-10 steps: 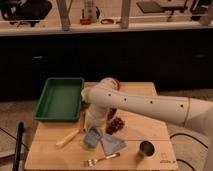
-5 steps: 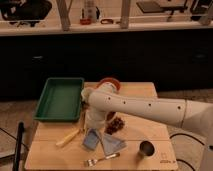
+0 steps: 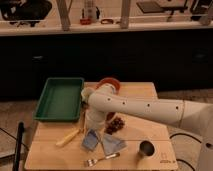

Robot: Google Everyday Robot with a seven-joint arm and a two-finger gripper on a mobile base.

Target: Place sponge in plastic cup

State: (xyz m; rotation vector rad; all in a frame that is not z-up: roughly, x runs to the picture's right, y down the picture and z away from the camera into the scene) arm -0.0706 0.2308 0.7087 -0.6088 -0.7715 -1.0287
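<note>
Sponge (image 3: 91,140), a thick blue-grey block, sits tilted on the table (image 3: 150,132) under the gripper (image 3: 93,125), whose state is unclear.

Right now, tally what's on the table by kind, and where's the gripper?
green tray: 1
orange bowl: 1
metal cup: 1
sponge: 1
cloth: 1
fork: 1
grape bunch: 1
yellow elongated item: 1
Total: 8
gripper: right at the sponge.
</note>
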